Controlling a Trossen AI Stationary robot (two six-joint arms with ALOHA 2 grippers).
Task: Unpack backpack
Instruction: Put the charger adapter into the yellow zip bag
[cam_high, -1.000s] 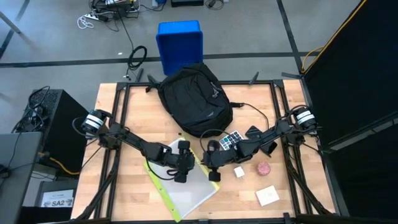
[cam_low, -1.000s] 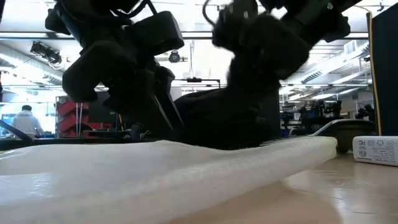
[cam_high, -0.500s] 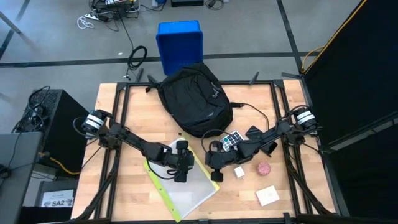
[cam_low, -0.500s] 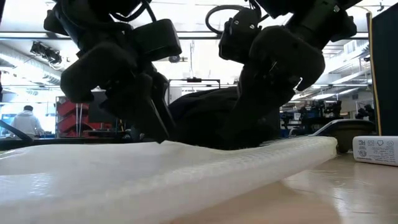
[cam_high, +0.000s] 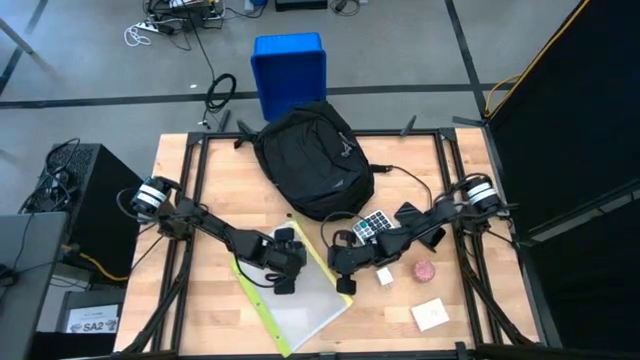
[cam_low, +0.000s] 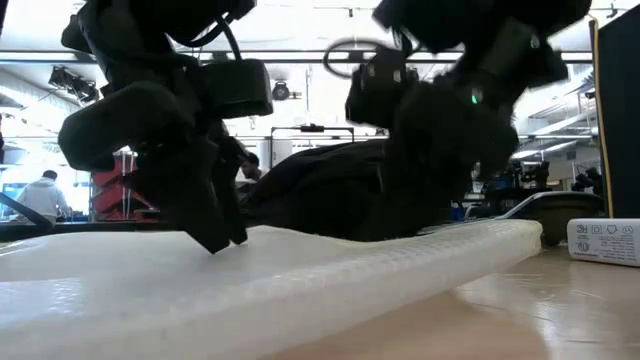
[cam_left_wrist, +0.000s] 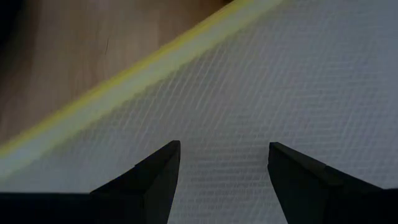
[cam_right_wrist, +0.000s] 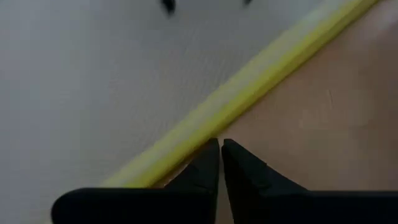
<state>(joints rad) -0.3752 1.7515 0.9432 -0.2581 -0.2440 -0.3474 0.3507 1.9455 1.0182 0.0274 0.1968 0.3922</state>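
Note:
The black backpack lies at the table's far middle, touched by neither gripper. Nearer, a white mesh pouch with yellow edges lies flat on the wood. My left gripper stands open over the pouch's far middle part, slanting down, with mesh showing between its fingers. My right gripper is shut, its tips at the pouch's yellow right edge. My left gripper's open fingertips come down onto the pouch's top face, close to its yellow right edge, slanting from above; nothing lies between them. My right gripper's shut tips point slanting down at the yellow right edge; I cannot tell whether they touch it.
A calculator, a small white box, a pink lump and a white card lie on the right half. A blue bin stands on the floor beyond the far edge. A cable trails right of the backpack.
My left gripper has tipped further down and shifted a little toward the table's left, its fingertips sinking to the pouch's face. My right gripper has sunk toward the pouch's right edge. The pouch and backpack have kept still.

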